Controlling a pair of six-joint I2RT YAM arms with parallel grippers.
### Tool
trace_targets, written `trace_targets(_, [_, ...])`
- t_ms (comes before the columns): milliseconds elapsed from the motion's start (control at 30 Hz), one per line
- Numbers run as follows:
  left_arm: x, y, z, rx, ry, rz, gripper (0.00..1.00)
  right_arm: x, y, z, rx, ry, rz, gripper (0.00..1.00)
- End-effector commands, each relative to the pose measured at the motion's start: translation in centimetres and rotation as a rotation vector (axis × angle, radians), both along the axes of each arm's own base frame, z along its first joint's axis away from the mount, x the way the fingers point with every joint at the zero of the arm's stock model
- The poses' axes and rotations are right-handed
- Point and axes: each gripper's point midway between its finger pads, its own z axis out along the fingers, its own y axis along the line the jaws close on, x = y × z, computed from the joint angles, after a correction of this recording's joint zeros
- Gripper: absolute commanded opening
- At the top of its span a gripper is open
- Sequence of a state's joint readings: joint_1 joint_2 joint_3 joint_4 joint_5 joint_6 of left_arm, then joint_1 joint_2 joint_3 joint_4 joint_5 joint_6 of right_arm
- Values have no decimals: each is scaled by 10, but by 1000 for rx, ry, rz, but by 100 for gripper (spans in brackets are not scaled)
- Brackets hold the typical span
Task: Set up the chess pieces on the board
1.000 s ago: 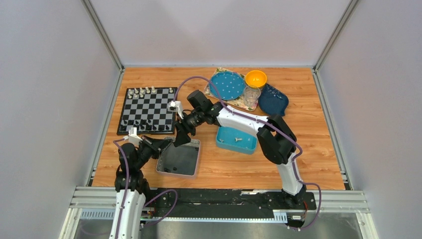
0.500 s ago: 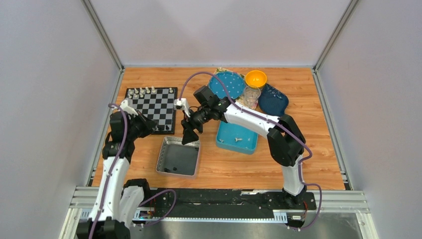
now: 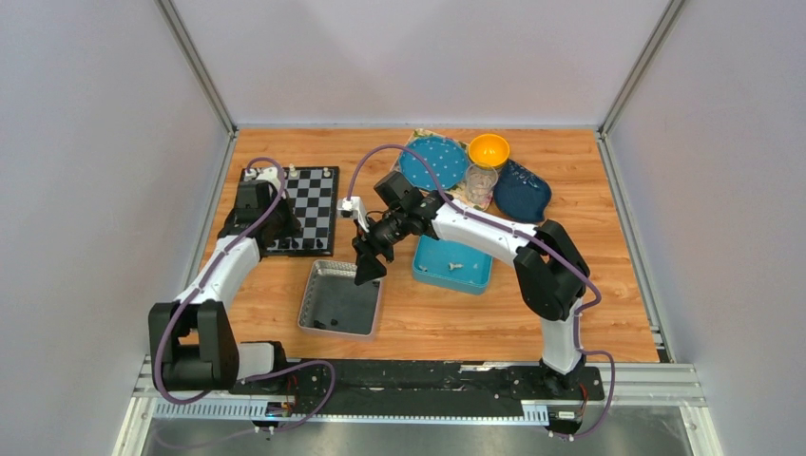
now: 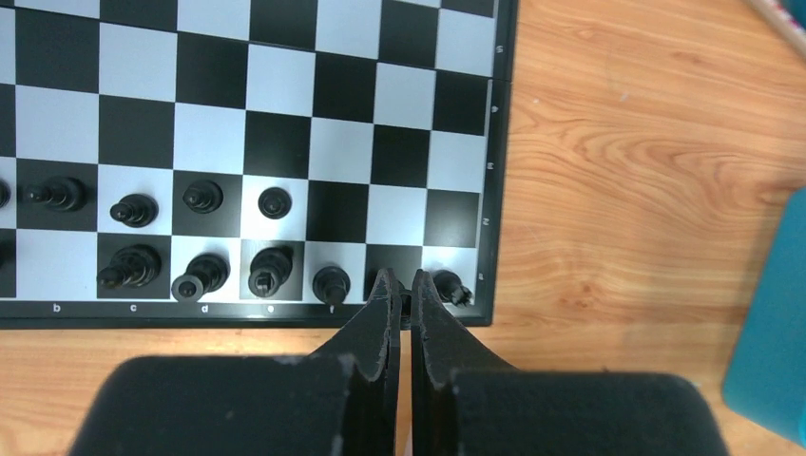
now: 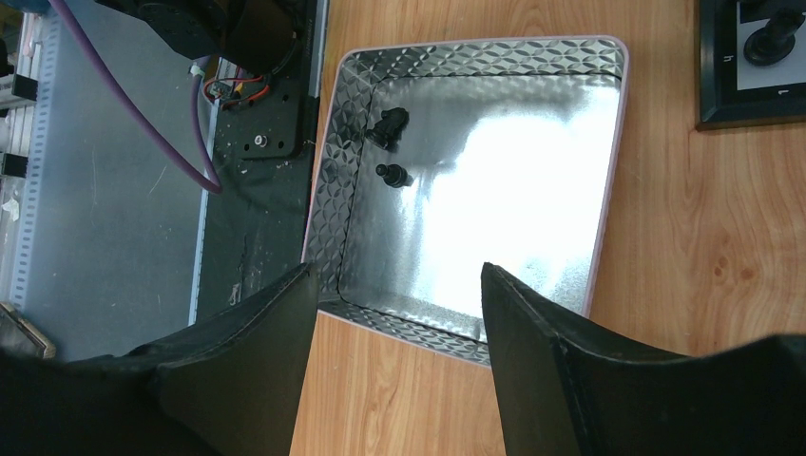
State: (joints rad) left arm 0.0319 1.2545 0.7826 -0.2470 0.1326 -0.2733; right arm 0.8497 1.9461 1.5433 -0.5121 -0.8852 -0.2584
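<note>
Three chessmen [image 5: 390,125] lie below the released right tool [image 5: 396,274]; the clenched left tool [image 4: 400,287] partly hides the board [image 4: 285,95].

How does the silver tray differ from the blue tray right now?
The silver tray is shiny patterned metal; the blue tray is plain teal. The silver tray holds three black chess pieces; the blue tray holds small pale ones. The right gripper hangs open at the silver tray's edge, not the blue one's. Both are shallow and rectangular.
</note>
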Motion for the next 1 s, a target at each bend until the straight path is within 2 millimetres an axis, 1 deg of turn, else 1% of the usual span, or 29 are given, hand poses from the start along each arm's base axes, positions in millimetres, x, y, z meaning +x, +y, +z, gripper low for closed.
trace_targets(0, [32,9,14,75,-95,-3,0,-3,3,25,75,-49,22,66])
trace_targets(233, [46,14,-3,107,-72,-8,0,-4,4,20,64,-47,25,66])
trace_targets(400, [52,14,-11,113,-68,-13,0,-6,6,17,59,-45,31,66])
trace_targets(633, [57,19,-25,143,-37,-11,2,-7,5,14,50,-41,33,66])
trace_targets(967, [62,23,-38,166,-9,-9,6,-7,5,13,43,-41,33,66])
